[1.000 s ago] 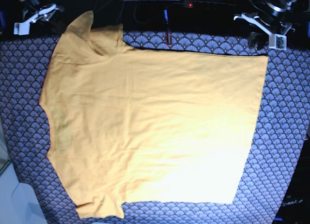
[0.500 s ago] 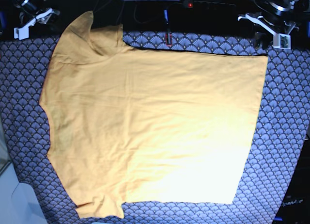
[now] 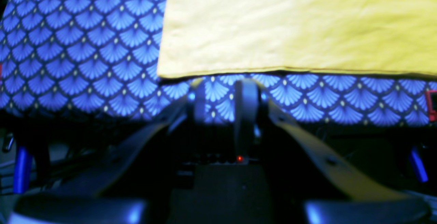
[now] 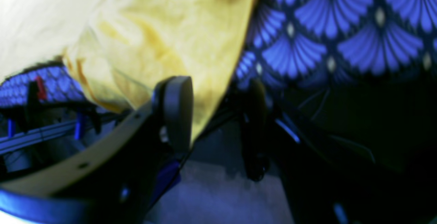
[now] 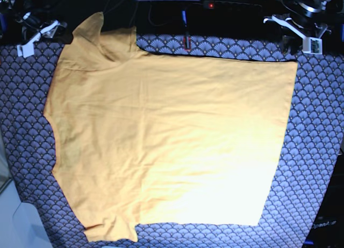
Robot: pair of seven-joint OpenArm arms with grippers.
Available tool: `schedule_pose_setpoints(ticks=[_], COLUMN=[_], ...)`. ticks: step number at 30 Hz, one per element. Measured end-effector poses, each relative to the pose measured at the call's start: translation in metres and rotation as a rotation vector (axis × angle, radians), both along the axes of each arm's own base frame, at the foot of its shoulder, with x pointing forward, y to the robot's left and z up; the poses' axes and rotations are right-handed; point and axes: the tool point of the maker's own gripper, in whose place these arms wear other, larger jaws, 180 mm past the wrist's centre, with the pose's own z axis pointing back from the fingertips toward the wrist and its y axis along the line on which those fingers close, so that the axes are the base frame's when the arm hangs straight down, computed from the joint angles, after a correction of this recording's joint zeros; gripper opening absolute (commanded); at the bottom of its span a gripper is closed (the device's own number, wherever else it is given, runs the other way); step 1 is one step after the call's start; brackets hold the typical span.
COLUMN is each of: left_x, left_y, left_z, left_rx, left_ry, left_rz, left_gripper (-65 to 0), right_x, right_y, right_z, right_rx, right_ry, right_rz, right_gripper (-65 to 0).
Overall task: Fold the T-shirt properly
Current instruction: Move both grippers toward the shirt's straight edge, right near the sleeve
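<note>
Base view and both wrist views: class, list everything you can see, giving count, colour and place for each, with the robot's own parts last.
T-shirt: one, orange-yellow, spread flat across the middle of the cloth, far sleeve rumpled.
Patterned cloth: one, navy with white fan scales, under the T-shirt, covering the table.
Power strip: one, black with a red light, behind the far edge.
Left end effector: one, white and black, beyond the shirt's far hem corner, holding nothing.
Right end effector: one, white and black, near the far sleeve, jaws apart, holding nothing.

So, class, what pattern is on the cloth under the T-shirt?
White fan scales on navy cloth, clearest in the base view.
</note>
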Motion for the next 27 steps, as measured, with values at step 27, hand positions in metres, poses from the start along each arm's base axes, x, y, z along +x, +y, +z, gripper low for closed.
schedule_pose_setpoints(ticks=[27], left_x=[0.000], left_y=[0.000], left_z=[0.000], left_rx=[0.000], left_ry=[-0.001], left_rz=[0.001], left_gripper=[-49.8], right_x=[0.016], right_y=[0.008], right_z=[-0.013], right_rx=[0.086], right_ry=[-0.029], right_rz=[0.004], right_gripper=[-37.5])
